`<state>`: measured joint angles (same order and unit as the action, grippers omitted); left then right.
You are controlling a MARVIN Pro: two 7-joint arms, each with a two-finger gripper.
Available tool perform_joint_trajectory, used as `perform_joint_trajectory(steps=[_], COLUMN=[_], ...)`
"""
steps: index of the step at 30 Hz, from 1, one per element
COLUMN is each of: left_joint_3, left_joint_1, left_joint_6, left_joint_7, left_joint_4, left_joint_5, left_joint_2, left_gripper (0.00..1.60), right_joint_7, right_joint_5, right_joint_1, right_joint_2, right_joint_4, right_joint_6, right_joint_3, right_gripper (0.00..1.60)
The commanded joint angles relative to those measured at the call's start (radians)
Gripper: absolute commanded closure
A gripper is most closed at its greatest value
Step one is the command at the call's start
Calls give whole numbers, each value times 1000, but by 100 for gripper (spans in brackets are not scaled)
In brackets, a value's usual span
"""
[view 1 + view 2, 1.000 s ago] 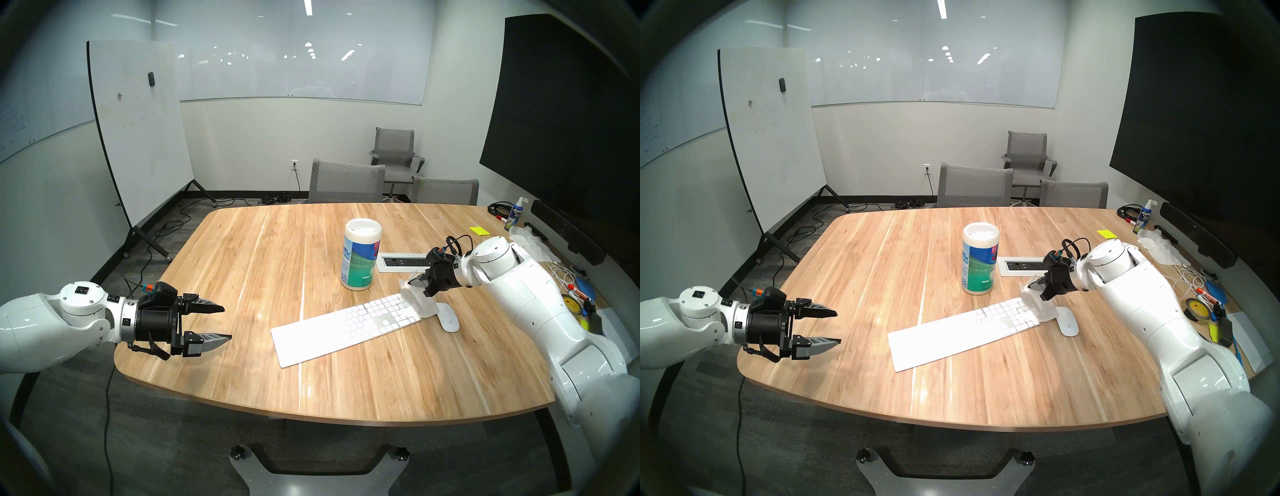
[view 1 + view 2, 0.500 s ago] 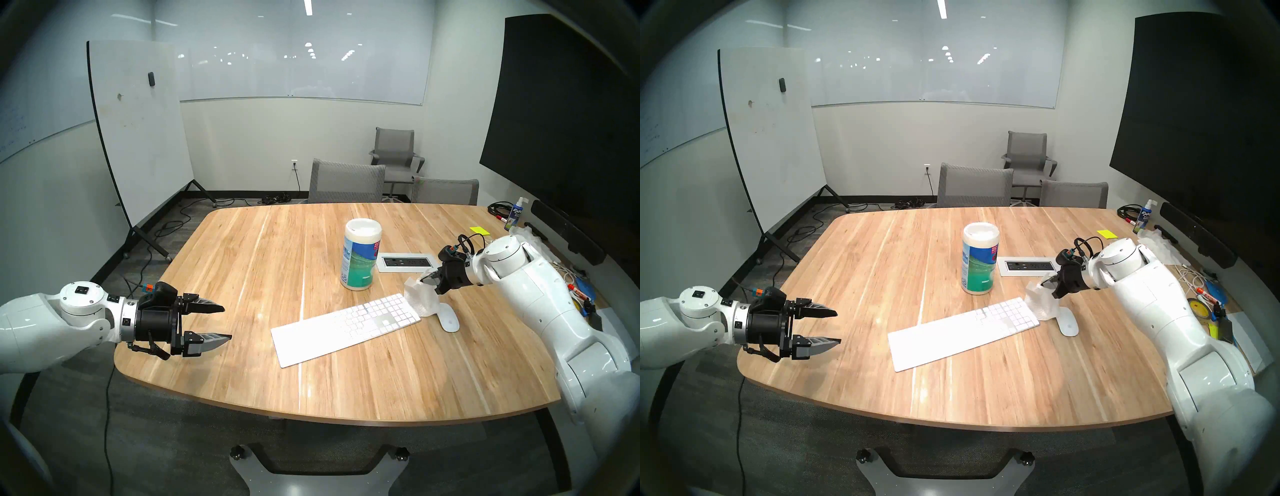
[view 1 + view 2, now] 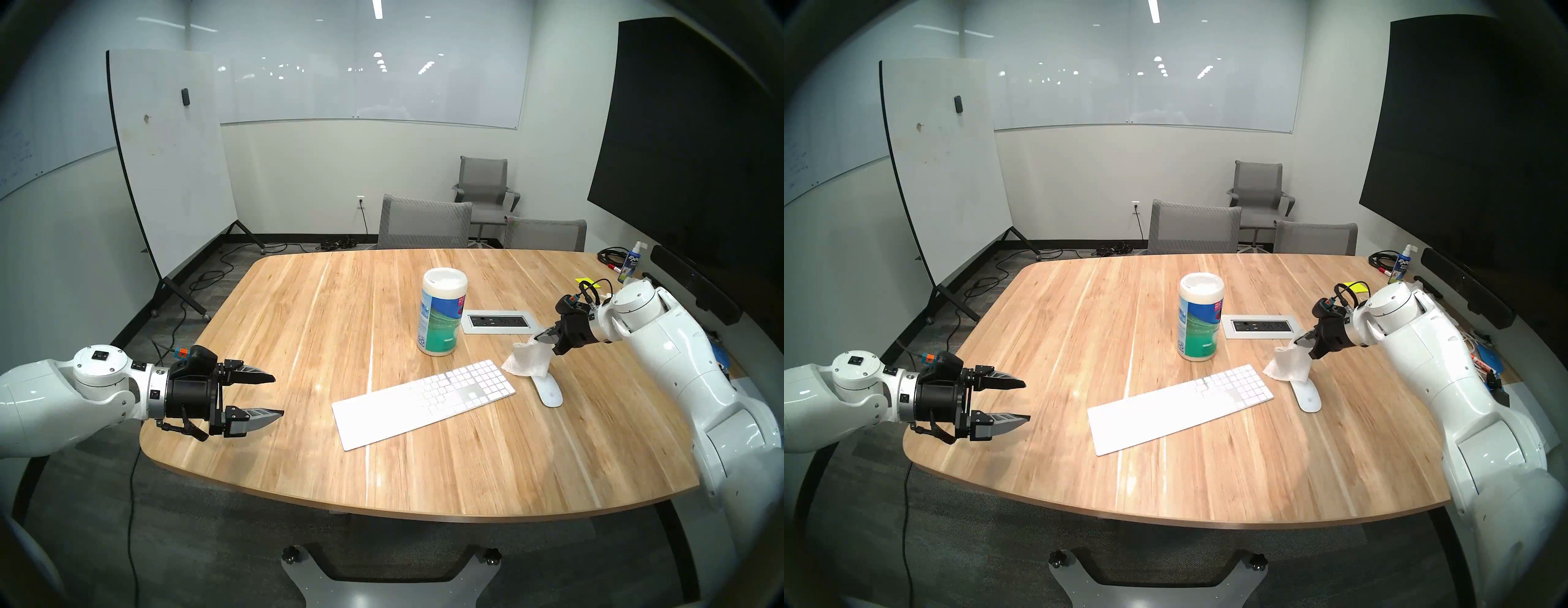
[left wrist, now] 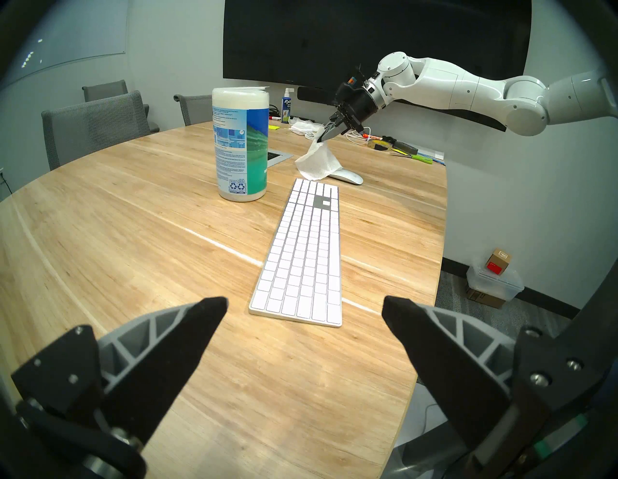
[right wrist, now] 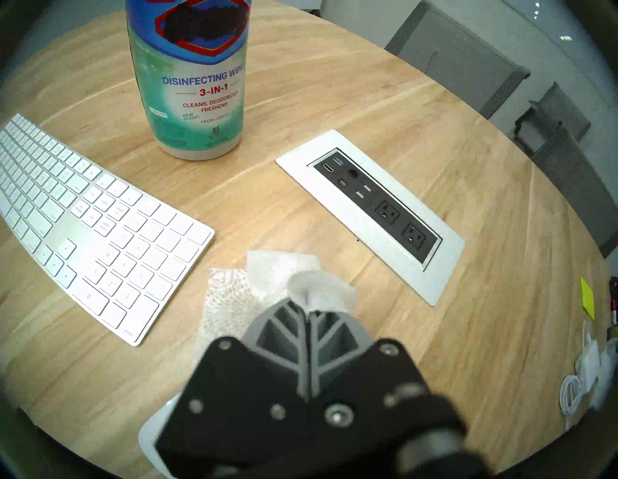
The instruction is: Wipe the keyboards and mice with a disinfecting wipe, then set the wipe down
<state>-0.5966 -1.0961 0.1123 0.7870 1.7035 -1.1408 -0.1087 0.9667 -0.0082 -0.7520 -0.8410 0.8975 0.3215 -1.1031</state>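
Observation:
A slim white keyboard (image 3: pixel 424 401) (image 3: pixel 1180 405) (image 4: pixel 302 254) (image 5: pixel 83 220) lies slantwise on the wooden table (image 3: pixel 297 322). Just past its right end sits a white mouse (image 3: pixel 550 389) (image 3: pixel 1309 397) (image 4: pixel 349 176). My right gripper (image 3: pixel 539 338) (image 3: pixel 1299 339) (image 4: pixel 320 138) (image 5: pixel 306 309) is shut on a white wipe (image 3: pixel 528 361) (image 3: pixel 1289 366) (image 4: pixel 317 164) (image 5: pixel 234 294). The wipe hangs down and drapes over the mouse's far end. At the table's left edge my left gripper (image 3: pixel 278 395) (image 3: pixel 1026 401) (image 4: pixel 304 309) hovers open and holds nothing.
A tub of disinfecting wipes (image 3: pixel 442 312) (image 5: pixel 190 77) stands behind the keyboard. A white power outlet panel (image 3: pixel 499 322) (image 5: pixel 373 214) is set into the table beside it. Cables, markers, tape and a spray bottle (image 3: pixel 632 263) clutter the right edge. Grey chairs (image 3: pixel 424 223) stand at the far side.
My right gripper has drawn the wipe rightward off the keyboard's number pad and over the mouse's far end. The left arm has not moved.

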Motion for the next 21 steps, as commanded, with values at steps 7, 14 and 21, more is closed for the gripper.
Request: perform_joint_trajectory(steps=[7,14,21], left_joint_3=[-9,-8,-8], left_joint_1=[10,10,11], left_joint_6=[3,4,4], left_joint_7=[1,1,1], left_joint_4=[3,3,3], left_joint_5=[-4,-5,-5], left_joint_2=[0,0,0], left_gripper=[0,0,0], right_joint_7=[38,83,134], right_joint_5=[9,-13,-8], right_joint_1=[89,65,26], right_joint_2=[32,60,105], right_joint_4=[15,30,81], right_joint_6=[1,1,17], right_joint_3=[-49,-28,-31], right_gripper=[160,160,160])
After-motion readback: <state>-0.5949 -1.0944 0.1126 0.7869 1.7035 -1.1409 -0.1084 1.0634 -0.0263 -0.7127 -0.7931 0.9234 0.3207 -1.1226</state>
